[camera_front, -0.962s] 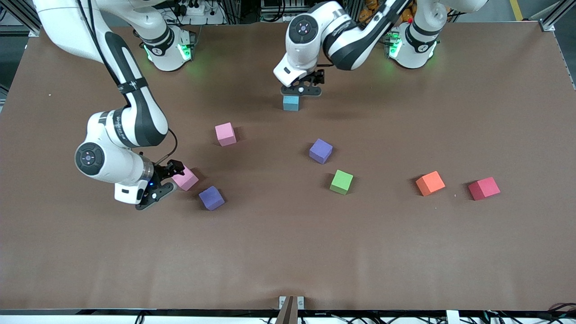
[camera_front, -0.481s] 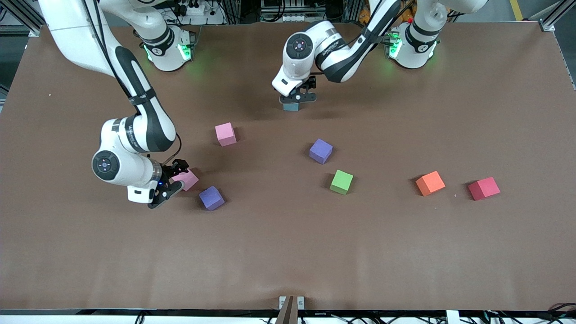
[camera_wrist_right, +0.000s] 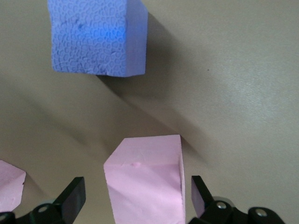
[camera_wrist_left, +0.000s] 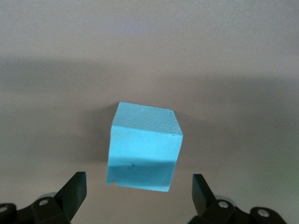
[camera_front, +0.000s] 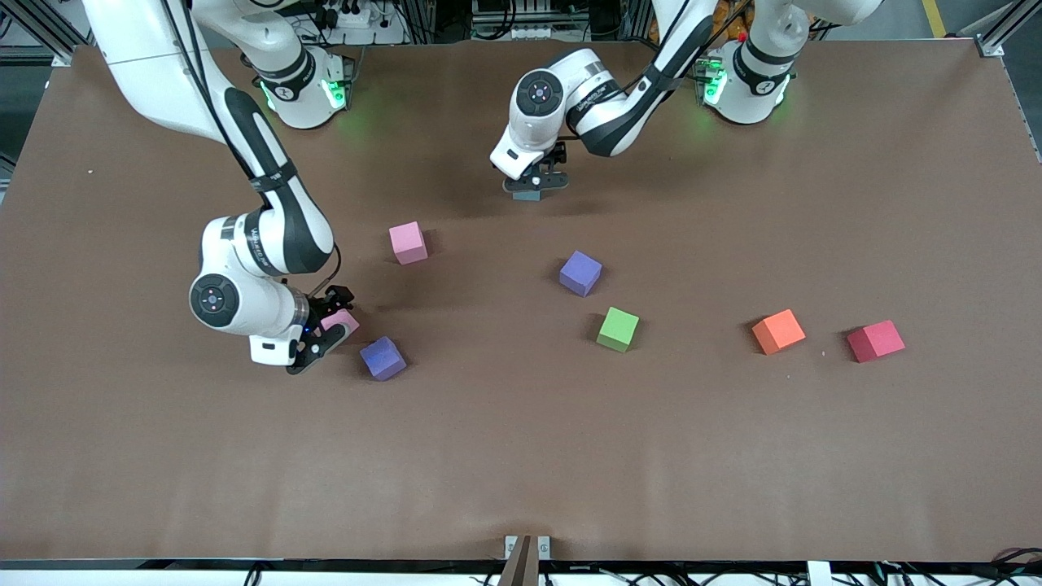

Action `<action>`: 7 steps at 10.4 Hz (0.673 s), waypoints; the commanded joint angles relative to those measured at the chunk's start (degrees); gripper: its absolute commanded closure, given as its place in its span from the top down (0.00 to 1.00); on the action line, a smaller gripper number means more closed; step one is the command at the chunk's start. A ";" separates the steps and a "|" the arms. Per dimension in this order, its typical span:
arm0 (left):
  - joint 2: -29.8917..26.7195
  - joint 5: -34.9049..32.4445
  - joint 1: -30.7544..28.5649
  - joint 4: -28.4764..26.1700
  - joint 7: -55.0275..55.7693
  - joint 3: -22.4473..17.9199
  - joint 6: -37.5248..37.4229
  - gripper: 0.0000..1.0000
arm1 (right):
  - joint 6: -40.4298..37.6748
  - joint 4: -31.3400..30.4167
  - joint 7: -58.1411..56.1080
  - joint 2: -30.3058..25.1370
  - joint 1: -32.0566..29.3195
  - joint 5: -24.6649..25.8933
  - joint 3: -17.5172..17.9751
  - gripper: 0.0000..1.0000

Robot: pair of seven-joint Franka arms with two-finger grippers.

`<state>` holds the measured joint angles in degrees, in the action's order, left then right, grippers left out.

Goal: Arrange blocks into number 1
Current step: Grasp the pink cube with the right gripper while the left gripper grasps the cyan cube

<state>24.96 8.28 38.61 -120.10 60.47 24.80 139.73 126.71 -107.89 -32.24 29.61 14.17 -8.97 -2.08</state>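
The left gripper [camera_front: 535, 184] is low over the light blue block [camera_wrist_left: 144, 147] near the robots' bases, with its jaws spread on each side of it, and the right gripper [camera_front: 326, 334] has its jaws spread around a pink block [camera_wrist_right: 145, 184] just beside a purple block [camera_front: 383, 358]. The blocks look like light, slightly soft foam with a rough skin, so I think they will not slip, and flat side faces are the best place to hold.

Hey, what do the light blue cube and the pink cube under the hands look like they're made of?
Both look like foam. The light blue cube is matte with a finely grainy face and slightly ragged edges. The pink cube is matte too, with small dents in its top. The purple cube beside it shows a clear cellular pattern.
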 commanded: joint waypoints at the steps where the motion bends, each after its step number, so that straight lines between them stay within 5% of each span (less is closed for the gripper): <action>1: 1.84 -0.45 1.81 0.31 0.09 -0.28 2.56 1.00 | 4.59 -3.11 -0.98 0.09 0.85 -0.69 -0.21 1.00; 2: 2.20 -2.72 2.08 0.22 0.09 -0.28 2.66 1.00 | 4.78 -3.03 -0.98 0.53 1.03 -0.69 -0.21 1.00; 4: 2.64 -6.68 1.99 0.04 -0.26 -0.28 2.66 0.84 | 6.00 -3.03 -1.07 0.80 1.39 -0.61 -0.21 1.00; 6: 2.90 -7.13 1.91 -0.05 -1.13 -0.28 2.66 0.78 | 6.01 -3.03 -0.63 0.53 1.12 -0.69 -0.56 0.62; 7: 2.90 -7.31 1.82 -0.05 -1.49 -0.28 2.66 0.76 | 6.01 -2.94 -0.63 0.36 0.69 -0.69 -0.73 0.55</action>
<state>27.61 2.37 40.42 -120.11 59.62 24.61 141.68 132.44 -110.50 -32.24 30.60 15.19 -8.98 -2.39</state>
